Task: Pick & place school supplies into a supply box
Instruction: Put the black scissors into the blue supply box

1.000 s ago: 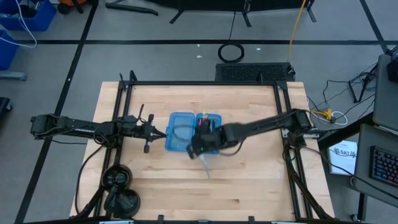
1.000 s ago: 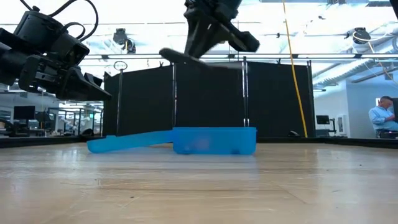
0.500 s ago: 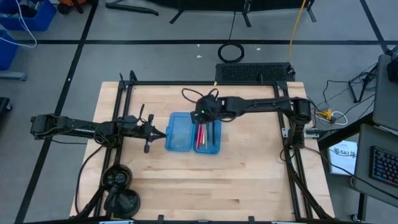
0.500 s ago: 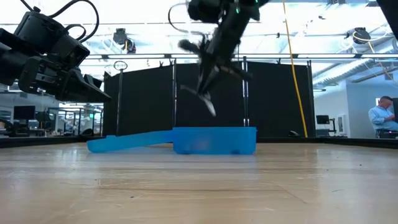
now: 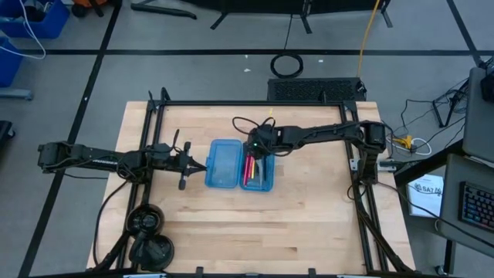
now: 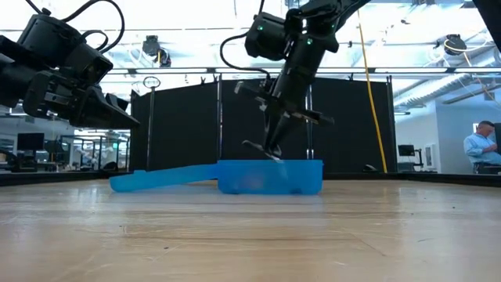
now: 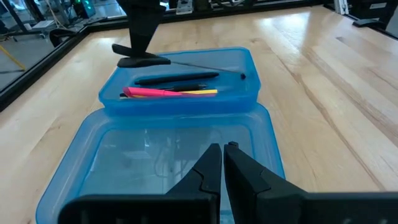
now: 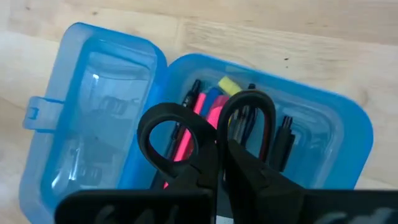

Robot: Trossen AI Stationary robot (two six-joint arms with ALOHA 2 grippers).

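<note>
The translucent blue supply box (image 5: 241, 164) lies open on the table. Its lid half (image 7: 161, 162) is toward the table's left; its tray half (image 8: 292, 137) is on the right. In the tray lie a pink pen (image 7: 165, 92), a yellow one and dark ones. My right gripper (image 6: 272, 129) stands above the tray's far end, shut on the black-handled scissors (image 8: 186, 134). My left gripper (image 7: 222, 150) hovers shut over the lid half's left edge, touching nothing. My right gripper pinches the scissors between its two fingers (image 8: 249, 171), just behind the two handle loops (image 8: 249, 118); the blades reach out toward the box's near edge. It comes from above, pointing down. The scissors are held roughly level, and the loops (image 6: 262, 149) are just above the tray's rim and the pens.
Black frame rails (image 5: 247, 103) run along the table's far, left and right sides. Two round black objects (image 5: 147, 235) sit at the near left corner. Bare wood lies near and right of the box. A person (image 6: 479, 145) sits far off in the room behind.
My right gripper carried the scissors from over the box's near edge toward the far edge. It turned a little and still holds them roughly level. Then it dropped until the handles hang just above the tray. The left arm and the box stayed still.
</note>
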